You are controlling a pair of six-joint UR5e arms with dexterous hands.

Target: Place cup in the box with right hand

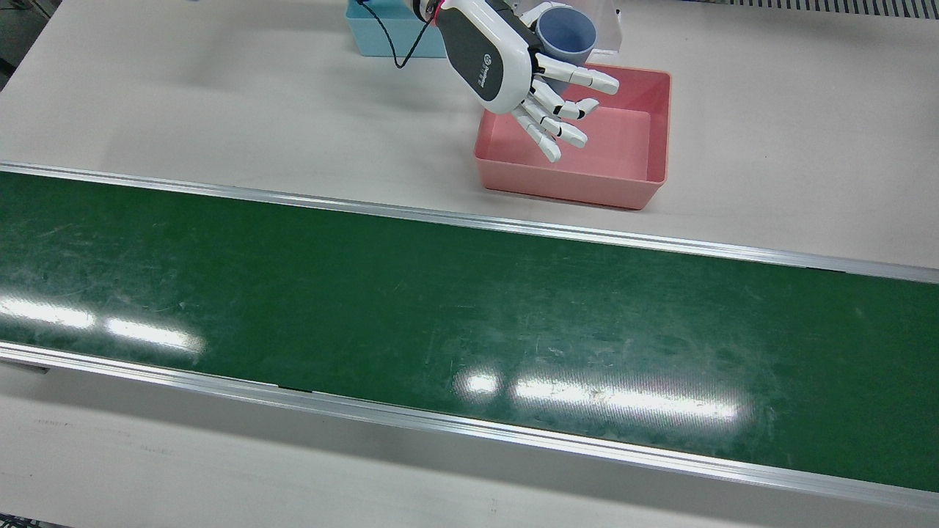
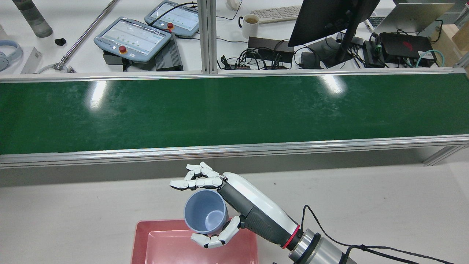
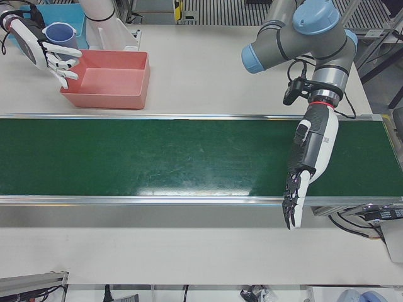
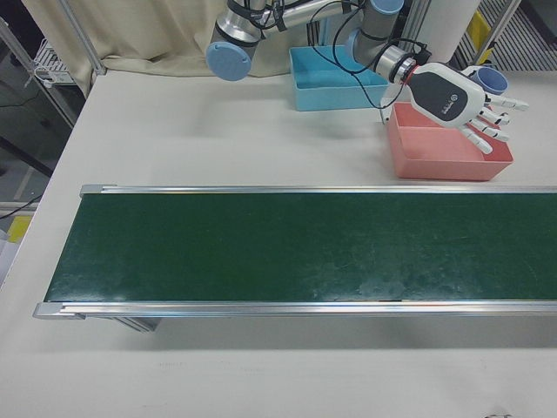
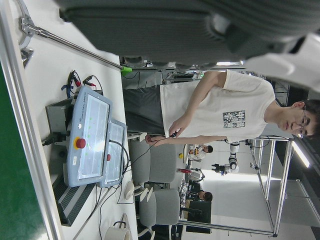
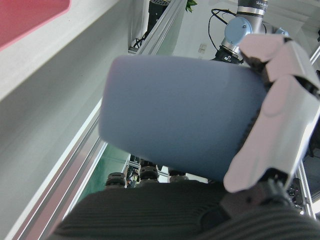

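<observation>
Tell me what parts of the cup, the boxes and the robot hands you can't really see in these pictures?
- Cup: in the front view the right hand covers its left side.
- Red box: the rear view's bottom edge cuts off its near part.
- Blue box: the front view's top edge cuts it off.
- Left hand: its fingers are too small in the left-front view to tell how far apart they are.
</observation>
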